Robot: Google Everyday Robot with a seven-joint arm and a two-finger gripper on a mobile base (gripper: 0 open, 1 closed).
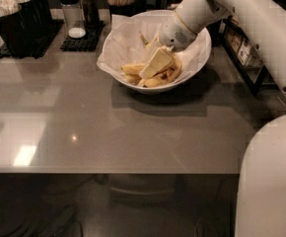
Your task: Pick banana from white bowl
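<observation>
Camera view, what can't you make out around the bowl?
All in the camera view:
- Bananas in the white bowl: the gripper, down among them, covers their middles.
- Bowl's far right rim: behind the arm.
- Rack at right: dark, partly behind the arm.
</observation>
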